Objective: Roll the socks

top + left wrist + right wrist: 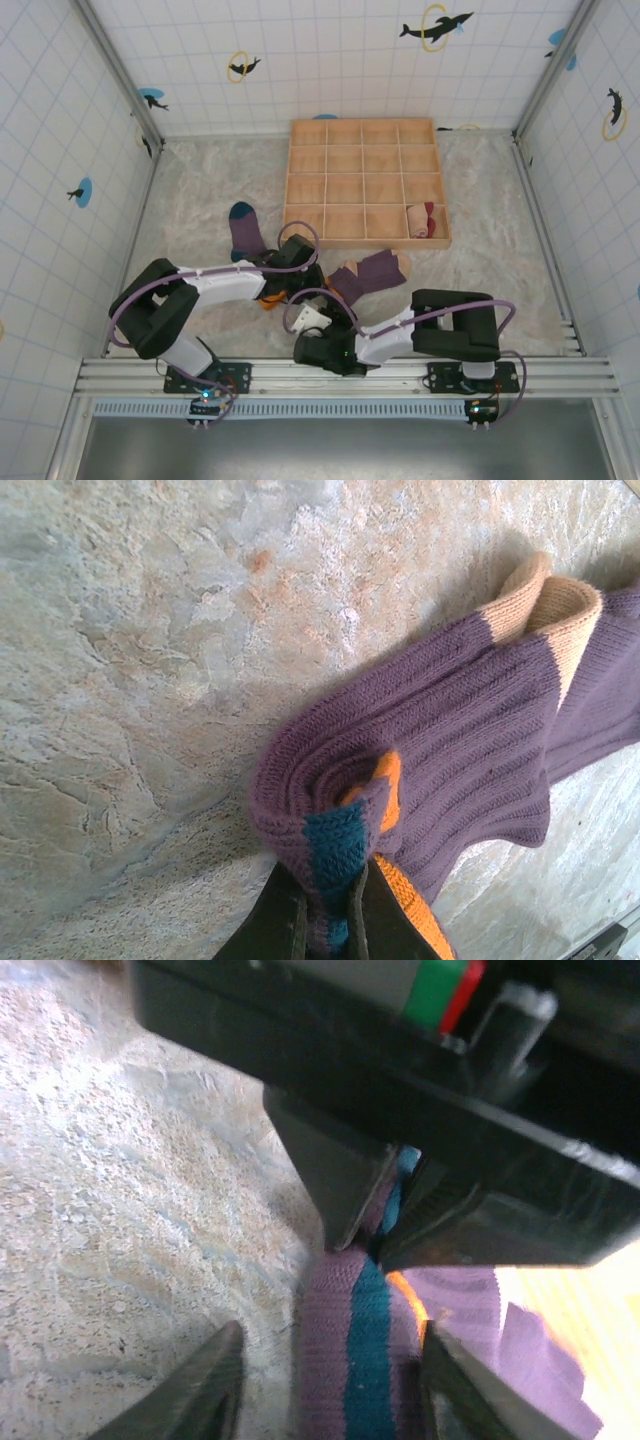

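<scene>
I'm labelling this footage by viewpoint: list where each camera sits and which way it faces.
Top external: above and behind the bases, looking down at the table and wooden tray; left arm and right arm show.
Left wrist: on the left arm, looking along its fingers at the purple sock that the left gripper pinches.
Right wrist: low over the table, facing the left gripper's clamp; the open right gripper straddles that sock.
Shared: both wrist views show the pinched sock's teal band.

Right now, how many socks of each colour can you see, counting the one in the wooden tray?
Purple sock with teal toe: 1
Purple sock with tan toe: 1
Tan sock with red cuff: 1
Total: 3
</scene>
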You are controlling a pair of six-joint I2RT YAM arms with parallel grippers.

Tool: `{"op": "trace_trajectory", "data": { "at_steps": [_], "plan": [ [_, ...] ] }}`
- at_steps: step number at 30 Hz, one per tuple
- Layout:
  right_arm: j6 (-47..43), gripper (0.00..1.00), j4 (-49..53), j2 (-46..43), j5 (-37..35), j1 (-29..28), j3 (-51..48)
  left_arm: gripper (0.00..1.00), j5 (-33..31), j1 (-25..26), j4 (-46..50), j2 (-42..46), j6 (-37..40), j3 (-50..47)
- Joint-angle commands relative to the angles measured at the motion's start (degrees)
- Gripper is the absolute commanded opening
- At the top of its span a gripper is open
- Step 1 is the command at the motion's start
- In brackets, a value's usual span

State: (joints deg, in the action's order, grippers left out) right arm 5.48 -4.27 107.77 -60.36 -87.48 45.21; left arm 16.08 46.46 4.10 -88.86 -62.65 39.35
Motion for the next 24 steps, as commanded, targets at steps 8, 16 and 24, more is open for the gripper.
{"op": "trace_trajectory", "data": {
  "at_steps": [8,16,24],
  "plan": [
    [7.22,0.03,-3.91,-5.11,14.97,5.47,-7.45,0.6,-0.1,-0.78,7.06,3.2,2.0,1.35],
    [11.3,0.0,-13.63,-14.97,36.47,12.9,-17.01,0.8,-2.56,-1.11,9.98,7.29,3.09,3.8],
    [21.14,0.0,-23.15,-20.55,56.88,23.71,-25.75,0.79,-4.06,-1.09,6.69,11.25,3.95,1.78]
  ]
}}
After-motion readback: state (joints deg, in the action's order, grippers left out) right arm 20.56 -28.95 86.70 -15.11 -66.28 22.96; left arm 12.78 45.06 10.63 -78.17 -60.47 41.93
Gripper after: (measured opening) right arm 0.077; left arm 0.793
